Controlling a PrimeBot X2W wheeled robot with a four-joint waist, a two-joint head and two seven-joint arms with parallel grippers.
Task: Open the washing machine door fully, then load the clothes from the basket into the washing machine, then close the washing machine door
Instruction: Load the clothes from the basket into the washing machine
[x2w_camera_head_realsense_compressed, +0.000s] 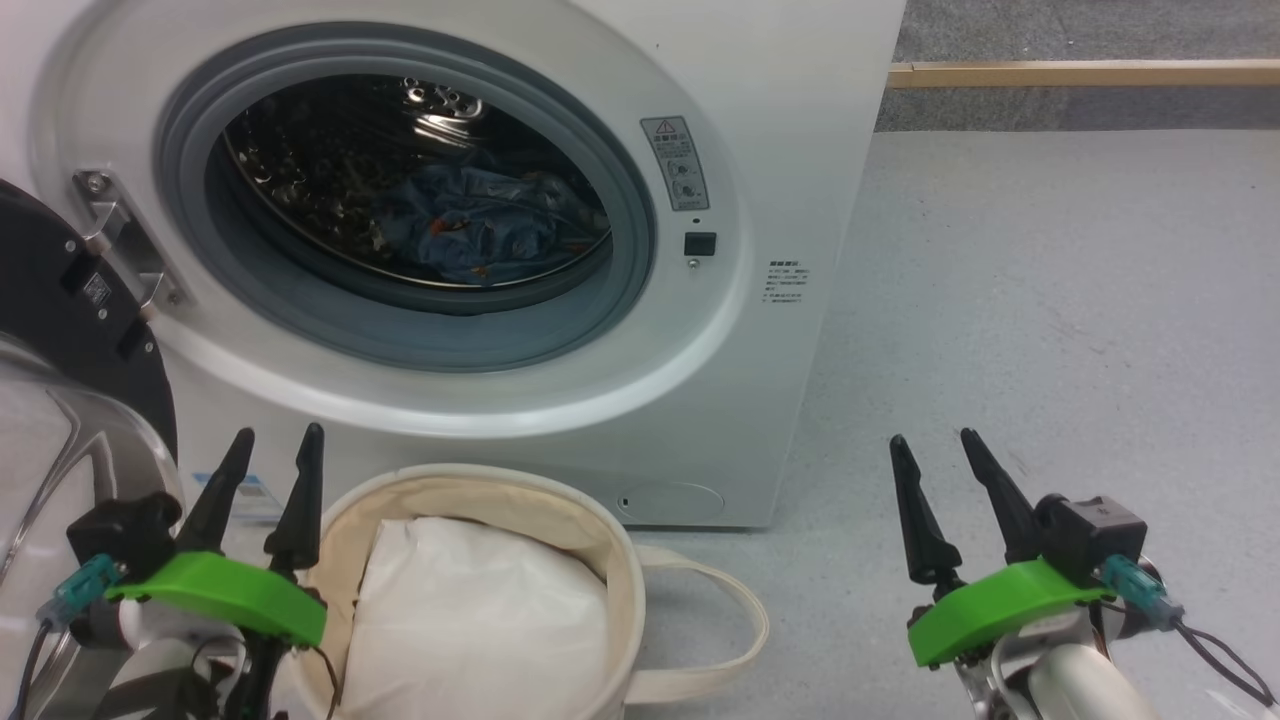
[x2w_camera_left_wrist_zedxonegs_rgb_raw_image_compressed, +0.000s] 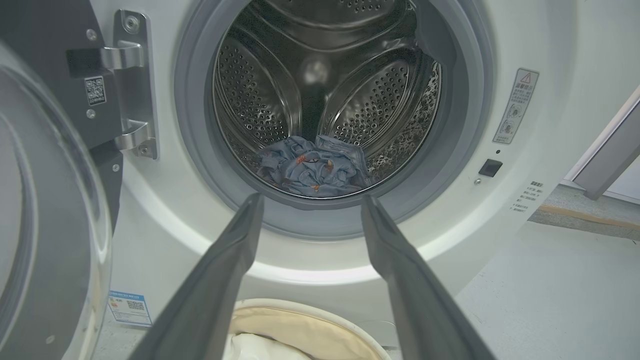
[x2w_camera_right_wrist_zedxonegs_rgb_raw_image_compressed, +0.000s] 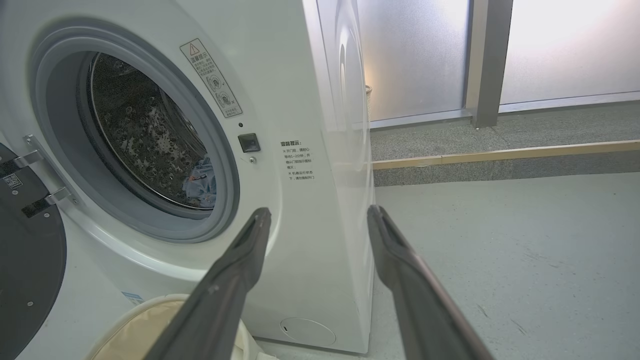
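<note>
The white washing machine (x2w_camera_head_realsense_compressed: 800, 200) stands with its door (x2w_camera_head_realsense_compressed: 60, 330) swung open to the left on its hinge. Blue clothes (x2w_camera_head_realsense_compressed: 480, 225) with orange print lie in the steel drum, seen too in the left wrist view (x2w_camera_left_wrist_zedxonegs_rgb_raw_image_compressed: 312, 167) and the right wrist view (x2w_camera_right_wrist_zedxonegs_rgb_raw_image_compressed: 202, 182). The cream basket (x2w_camera_head_realsense_compressed: 560, 510) sits on the floor in front of the washer, holding white padding (x2w_camera_head_realsense_compressed: 480, 610). My left gripper (x2w_camera_head_realsense_compressed: 278, 450) hovers open just left of the basket, pointing at the drum (x2w_camera_left_wrist_zedxonegs_rgb_raw_image_compressed: 310, 200). My right gripper (x2w_camera_head_realsense_compressed: 938, 445) is open over the bare floor to the right (x2w_camera_right_wrist_zedxonegs_rgb_raw_image_compressed: 317, 212).
Grey floor (x2w_camera_head_realsense_compressed: 1080, 330) stretches right of the washer. A wooden strip (x2w_camera_head_realsense_compressed: 1080, 72) marks a step at the back. Frosted glass panels (x2w_camera_right_wrist_zedxonegs_rgb_raw_image_compressed: 415, 55) with a metal post stand behind. The basket's loop handle (x2w_camera_head_realsense_compressed: 730, 600) sticks out to the right.
</note>
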